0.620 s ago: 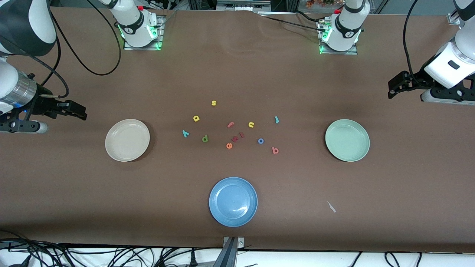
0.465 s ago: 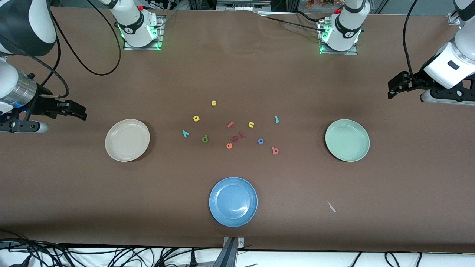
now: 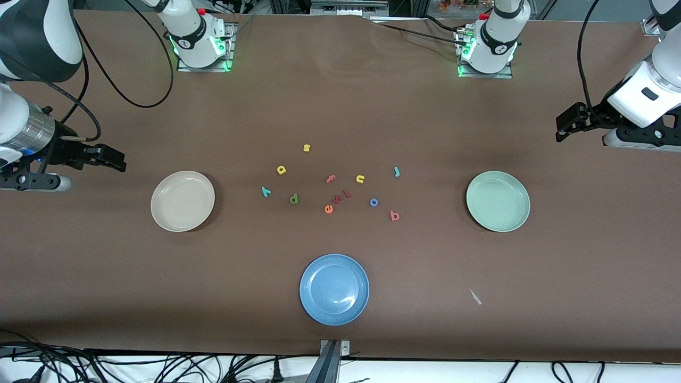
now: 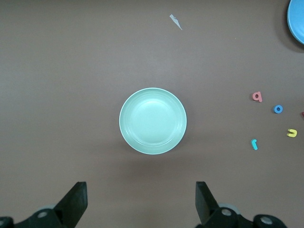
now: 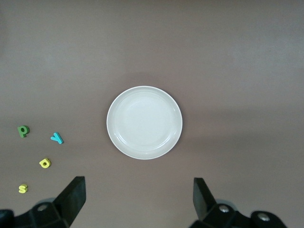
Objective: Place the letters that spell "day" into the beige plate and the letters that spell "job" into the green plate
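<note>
This is a robotics lab. Two white robot arms stand bolted to metal base plates (image 3: 204,63) lit with green lamps along one edge of a long table (image 3: 340,106) covered in plain brown cloth. Black cables (image 3: 106,80) loop across the surface, and more tangle on the floor past the edge nearest the front camera. A metal mount (image 3: 332,354) is clamped at that edge.
</note>
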